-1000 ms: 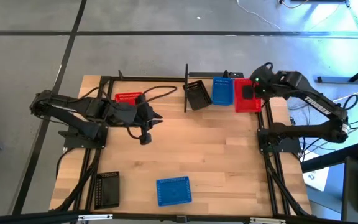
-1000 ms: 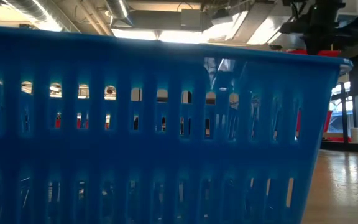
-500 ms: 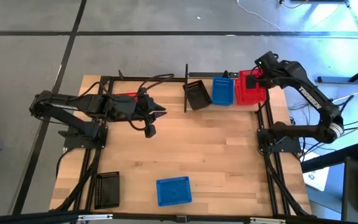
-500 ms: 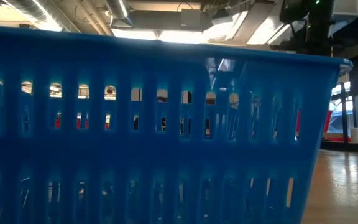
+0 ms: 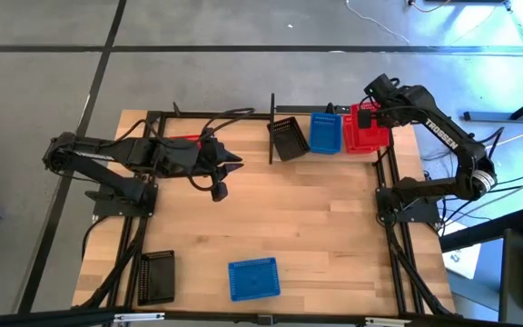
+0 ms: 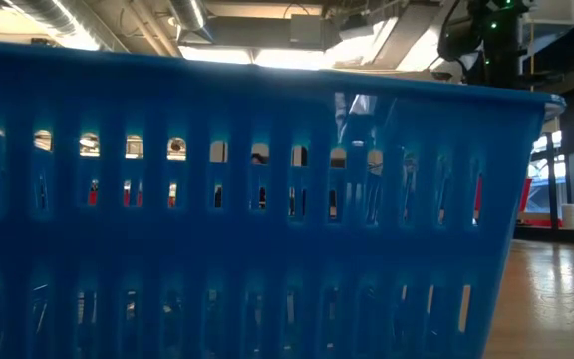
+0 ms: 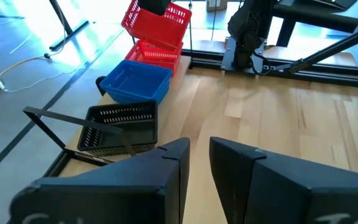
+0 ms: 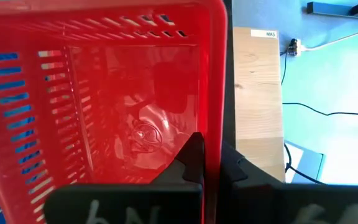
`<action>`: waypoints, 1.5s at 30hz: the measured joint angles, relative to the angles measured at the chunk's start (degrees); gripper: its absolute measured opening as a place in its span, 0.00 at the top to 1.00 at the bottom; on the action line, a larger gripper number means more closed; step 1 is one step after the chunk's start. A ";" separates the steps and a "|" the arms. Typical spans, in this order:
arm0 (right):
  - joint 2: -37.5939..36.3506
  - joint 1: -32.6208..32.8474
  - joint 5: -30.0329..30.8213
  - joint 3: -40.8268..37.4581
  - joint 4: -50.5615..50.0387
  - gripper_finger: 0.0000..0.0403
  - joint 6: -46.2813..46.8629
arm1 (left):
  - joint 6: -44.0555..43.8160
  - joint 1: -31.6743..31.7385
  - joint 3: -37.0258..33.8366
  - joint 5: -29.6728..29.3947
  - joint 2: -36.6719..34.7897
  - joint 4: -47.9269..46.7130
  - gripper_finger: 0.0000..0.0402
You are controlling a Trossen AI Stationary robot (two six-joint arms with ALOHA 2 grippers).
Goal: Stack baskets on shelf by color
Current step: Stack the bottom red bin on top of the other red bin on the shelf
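Starting nearest the front edge of the table (image 5: 271,218), two baskets are untouched: a blue basket (image 5: 253,278) lying alone near the middle of the front edge, so close to the table-level camera that it fills that whole view (image 6: 247,219), and a black basket (image 5: 157,277) at the front left corner. Both have yet to be carried to the shelf, so I judge the job well short of finished.

In the middle of the table my left gripper (image 5: 218,188) hangs over bare wood with nothing in it. From my left wrist, its fingers (image 7: 166,180) stand a narrow gap apart and hold nothing. Just behind that arm a red basket (image 5: 187,143) peeks out near the back left; it sits far from the other red ones, so I take it as still to be sorted.

At the far edge, inside the shelf (image 5: 271,127), three places are started: a black basket (image 5: 288,137) tilted against the upright post, a blue basket (image 5: 324,133) beside it, and a red basket (image 5: 361,143) at the right end. Seen from my left wrist, a second red basket (image 7: 157,20) is held tipped above the one already seated (image 7: 156,55), not yet nested into it.

That upper red basket is in my right gripper (image 5: 377,107). My right wrist shows the fingers closed over its rim (image 8: 215,93), one inside the wall and one outside. I count seven baskets in sight; any others I cannot find.
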 joint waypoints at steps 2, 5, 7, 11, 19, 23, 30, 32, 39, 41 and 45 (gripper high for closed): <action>0.09 0.00 -0.02 -0.01 0.11 1.00 0.39 | 0.00 0.00 0.00 0.00 0.00 -0.02 0.86; 0.12 0.00 -0.02 -0.02 0.60 1.00 1.24 | 0.00 0.00 0.00 0.00 0.00 -0.08 0.86; 0.12 0.00 -0.04 -0.02 0.84 1.00 1.47 | 0.02 0.00 0.00 0.00 0.00 -0.09 0.86; 0.12 0.00 -0.04 -0.02 1.47 1.00 2.76 | 0.25 -0.06 0.00 0.00 0.00 -0.15 0.86; 1.21 0.63 -0.22 -0.02 1.09 1.00 3.21 | 4.68 -0.07 0.00 0.00 0.00 -0.17 0.86; 2.77 0.64 -2.52 -0.02 0.20 1.00 4.20 | 6.37 -0.07 0.00 0.00 0.00 -0.20 0.86; 4.90 0.63 0.26 -0.04 -1.36 1.00 7.21 | 7.48 -0.04 0.00 0.00 0.00 -0.25 0.86; 5.51 0.63 0.77 -0.04 -1.86 1.00 7.56 | 7.50 -0.04 0.00 0.00 0.00 -0.29 0.86; 6.26 0.63 1.22 -0.04 -2.10 1.00 8.91 | 7.54 -0.04 0.00 0.00 0.00 -0.57 0.86; 6.26 0.61 1.12 -0.04 -2.08 1.00 9.04 | 7.56 -0.04 0.00 0.00 0.00 -0.57 0.86; 6.26 0.61 0.98 -0.04 -1.84 1.00 9.46 | 7.58 -0.04 0.00 0.00 0.00 -0.57 0.86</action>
